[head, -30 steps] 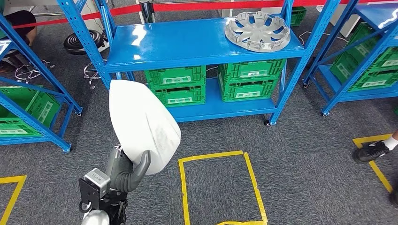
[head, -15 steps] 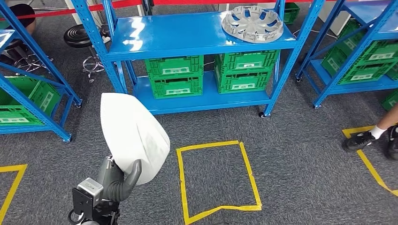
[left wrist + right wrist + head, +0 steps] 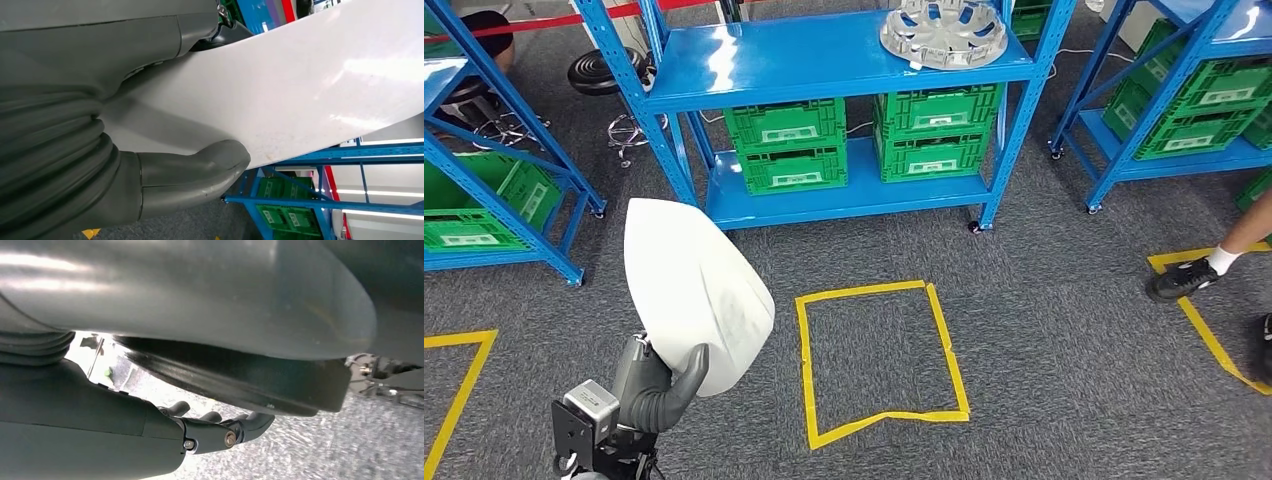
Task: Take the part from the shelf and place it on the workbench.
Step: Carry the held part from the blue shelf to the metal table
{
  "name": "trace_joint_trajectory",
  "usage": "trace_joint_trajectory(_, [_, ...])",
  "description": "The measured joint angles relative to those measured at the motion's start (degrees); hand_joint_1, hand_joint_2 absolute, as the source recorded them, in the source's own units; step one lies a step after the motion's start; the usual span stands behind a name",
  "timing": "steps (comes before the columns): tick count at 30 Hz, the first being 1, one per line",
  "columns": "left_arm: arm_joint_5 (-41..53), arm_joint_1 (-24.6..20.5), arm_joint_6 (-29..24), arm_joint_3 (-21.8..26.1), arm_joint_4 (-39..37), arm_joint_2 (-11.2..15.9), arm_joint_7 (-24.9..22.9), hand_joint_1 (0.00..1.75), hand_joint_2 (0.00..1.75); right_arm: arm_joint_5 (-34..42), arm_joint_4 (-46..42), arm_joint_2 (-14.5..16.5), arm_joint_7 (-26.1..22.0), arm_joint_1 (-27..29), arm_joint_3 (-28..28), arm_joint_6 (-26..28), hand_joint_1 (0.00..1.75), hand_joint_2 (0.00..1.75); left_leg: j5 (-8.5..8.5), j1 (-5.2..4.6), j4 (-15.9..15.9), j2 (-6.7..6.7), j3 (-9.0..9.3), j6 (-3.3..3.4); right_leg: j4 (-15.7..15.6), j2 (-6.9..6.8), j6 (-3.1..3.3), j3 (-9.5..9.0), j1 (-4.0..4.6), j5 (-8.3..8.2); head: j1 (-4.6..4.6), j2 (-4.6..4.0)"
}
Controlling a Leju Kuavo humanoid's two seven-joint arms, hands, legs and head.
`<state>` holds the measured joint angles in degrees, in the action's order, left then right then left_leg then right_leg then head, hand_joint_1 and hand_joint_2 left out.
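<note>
Low, left hand [image 3: 656, 385] grips white part [image 3: 692, 285] upright

Blue shelves [image 3: 824, 60] stand on grey carpet [image 3: 1044, 330].

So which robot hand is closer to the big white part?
Left. The left hand grips the white part at its lower edge, thumb across the front. The right hand hangs apart from it, a dark curved part between its thumb and fingers.
</note>
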<state>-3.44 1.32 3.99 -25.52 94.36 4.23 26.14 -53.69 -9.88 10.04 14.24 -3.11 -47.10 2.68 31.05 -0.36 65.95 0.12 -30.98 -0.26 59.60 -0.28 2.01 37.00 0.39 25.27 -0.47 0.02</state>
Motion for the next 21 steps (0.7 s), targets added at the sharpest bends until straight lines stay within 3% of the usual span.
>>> trace_joint_trajectory(2, [-0.1, -0.3, -1.1, 0.1, 0.4, 0.1, 0.6, 1.75, 1.75, 0.1, 0.0, 0.2, -0.3, -0.1, -0.1, 0.1, 0.0, 0.0, 1.34, -0.66, -7.6, -0.08, 4.97, 0.92, -0.2, -0.05, -0.45, 0.53, -0.07, -1.2, 0.01, 0.0])
trace_joint_trajectory(3, [-0.2, -0.4, -1.7, 0.2, 0.7, 0.2, 0.9, 1.75, 1.75, 0.2, 0.0, 0.2, -0.3, -0.1, -0.2, 0.1, 0.0, 0.0, 1.83, -0.85, -9.5, -0.08, 5.82, 1.06, -0.5, -0.09, -0.76, 0.59, -0.23, -1.81, -0.07, 0.0])
trace_joint_trajectory(5, [-0.2, -0.4, -2.6, 0.5, 1.1, 0.4, 1.2, 1.75, 1.75, 0.2, 0.0, 0.2, 0.4, -0.1, -0.3, 0.3, 0.0, 0.0, 0.65, -0.89, -10.4, 0.06, 5.33, 1.19, -0.9, -0.05, -1.44, 0.76, -0.45, -2.58, -0.2, 0.0])
trace_joint_trajectory(6, [-0.2, -0.3, -2.9, 0.7, 1.2, 0.5, 1.2, 1.75, 1.75, 0.2, 0.0, 0.1, 0.9, -0.1, -0.4, 0.4, 0.0, 0.0, -0.17, -0.71, -10.7, 0.19, 4.84, 1.45, -0.4, 0.05, -1.74, 1.06, -0.41, -1.59, -0.21, 0.0])
trace_joint_trajectory(7, [-0.2, -0.1, -3.0, 0.8, 1.3, 0.5, 1.2, 1.75, 1.75, 0.3, 0.0, 0.1, 1.4, -0.1, -0.5, 0.5, 0.0, 0.0, -1.05, -0.5, -11.0, 0.32, 4.15, 1.64, 1.2, 0.16, -2.06, 1.56, -0.36, 0.59, -0.15, 0.0])
trace_joint_trajectory(9, [-0.2, 0.4, -3.2, 1.1, 1.5, 0.5, 1.0, 1.75, 1.75, 0.1, 0.0, -0.1, 2.5, -0.1, -0.5, 0.6, 0.0, 0.0, -2.57, -0.26, -10.9, 0.5, 2.3, 1.87, 7.2, 0.26, -2.56, 2.86, -0.48, 6.93, -0.04, 0.0])
trace_joint_trajectory(10, [-0.2, 0.7, -3.1, 1.2, 1.6, 0.5, 0.8, 1.75, 1.75, 0.1, 0.0, -0.1, 2.9, -0.1, -0.6, 0.6, 0.0, 0.0, -3.28, -0.21, -10.6, 0.59, 1.28, 1.84, 10.8, 0.25, -2.78, 3.34, -0.59, 9.01, -0.03, 0.0])
trace_joint_trajectory(11, [-0.2, 0.9, -2.8, 1.2, 1.6, 0.5, 0.6, 1.75, 1.75, 0.1, 0.0, -0.1, 3.2, -0.1, -0.6, 0.6, 0.0, 0.0, -3.99, -0.15, -10.3, 0.69, 0.14, 1.77, 13.7, 0.24, -2.97, 3.44, -0.71, 9.49, -0.03, 0.0])
trace_joint_trajectory(12, [-0.3, 1.1, -2.4, 1.2, 1.5, 0.4, 0.5, 1.75, 1.75, 0.2, 0.0, -0.2, 3.2, -0.1, -0.7, 0.7, 0.0, 0.0, -4.68, -0.03, -9.8, 0.77, -1.13, 1.63, 15.3, 0.23, -3.17, 2.86, -0.84, 8.41, -0.04, 0.0])
trace_joint_trajectory(13, [-0.3, 1.1, -1.9, 1.2, 1.4, 0.3, 0.6, 1.75, 1.75, 0.4, 0.0, -0.3, 2.8, -0.1, -0.8, 0.8, 0.0, 0.0, -5.3, 0.13, -9.2, 0.82, -2.47, 1.42, 15.0, 0.23, -3.37, 1.45, -0.98, 6.53, -0.05, 0.0])
trace_joint_trajectory(14, [-0.5, 1.1, -1.6, 1.2, 1.3, 0.2, 0.8, 1.75, 1.75, 0.7, 0.0, -0.4, 2.0, -0.1, -1.0, 0.9, 0.0, 0.0, -5.85, 0.3, -8.5, 0.82, -3.85, 1.14, 12.9, 0.22, -3.6, -0.9, -1.15, 4.86, -0.04, 0.0])
trace_joint_trajectory(15, [-0.6, 1.1, -1.4, 1.3, 1.2, -0.1, 1.1, 1.75, 1.75, 0.7, 0.0, -0.6, 1.1, -0.1, -1.2, 1.0, 0.0, 0.0, -6.29, 0.39, -7.7, 0.78, -5.13, 0.79, 9.1, 0.24, -3.87, -3.88, -1.26, 4.68, -0.01, 0.0])
trace_joint_trajectory(17, [-0.7, 1.0, -1.5, 1.3, 1.2, -0.6, 2.0, 1.75, 1.75, 0.4, 0.0, -1.0, -0.5, -0.1, -1.4, 1.1, 0.0, 0.0, -7.05, 0.36, -6.4, 0.74, -6.78, 0.06, 1.6, 0.39, -3.44, -8.72, -1.22, 7.07, 0.02, 0.0])
trace_joint_trajectory(18, [-0.7, 1.0, -1.6, 1.4, 1.3, -0.8, 2.3, 1.75, 1.75, 0.3, 0.0, -1.3, -1.0, 0.0, -1.5, 1.1, 0.0, 0.0, -7.52, 0.31, -6.1, 0.74, -7.15, -0.25, -0.5, 0.47, -2.98, -9.67, -1.06, 8.27, 0.03, 0.0])
trace_joint_trajectory(19, [-0.6, 0.9, -1.6, 1.4, 1.4, -1.1, 2.5, 1.75, 1.75, 0.2, 0.0, -1.8, -1.4, 0.0, -1.5, 1.2, 0.0, 0.0, -8.05, 0.33, -6.1, 0.76, -7.28, -0.54, -1.1, 0.49, -2.3, -9.71, -0.91, 8.46, 0.03, 0.0])
trace_joint_trajectory(21, [-0.1, 0.8, -1.5, 1.4, 1.4, -1.8, 2.6, 1.75, 1.75, 0.9, 0.0, -2.8, -1.7, 0.1, -1.8, 1.3, 0.0, 0.0, -7.9, 0.51, -5.9, 0.66, -7.64, -1.13, -0.9, 0.2, -1.32, -8.69, -0.93, 7.4, 0.05, 0.0])
